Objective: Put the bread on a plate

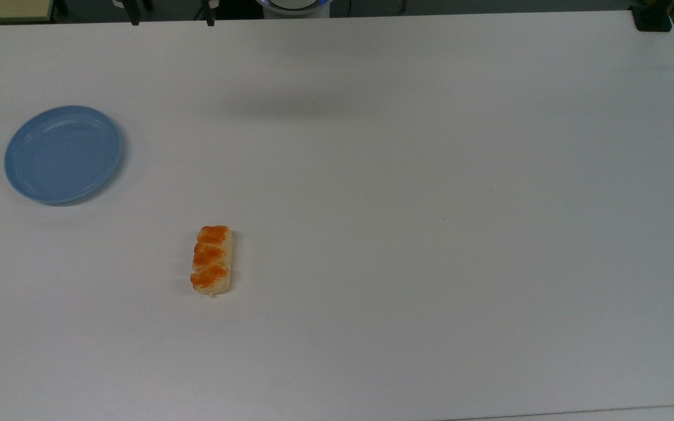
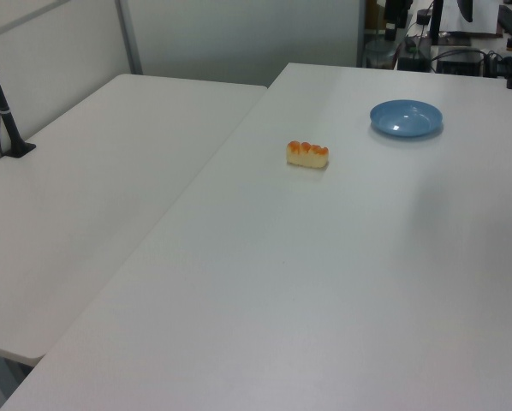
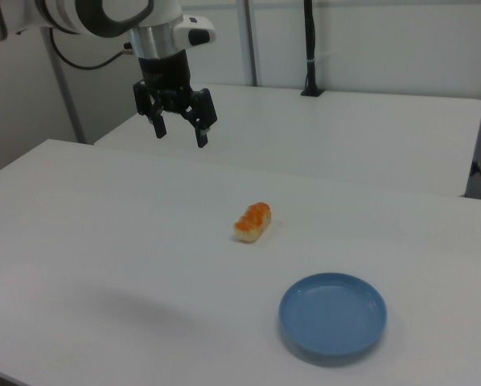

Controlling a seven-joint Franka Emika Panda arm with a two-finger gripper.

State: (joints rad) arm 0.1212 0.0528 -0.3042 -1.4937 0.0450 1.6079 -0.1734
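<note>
No text, label, brand, number or sign can be read anywhere.

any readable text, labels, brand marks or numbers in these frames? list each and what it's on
None readable.
The bread, the plate and the white table carry no print.
The arm's hand, open above the table, shows no legible marking.

Two white tables (image 2: 110, 214) abut; pale wall (image 3: 385, 40) behind.
</note>
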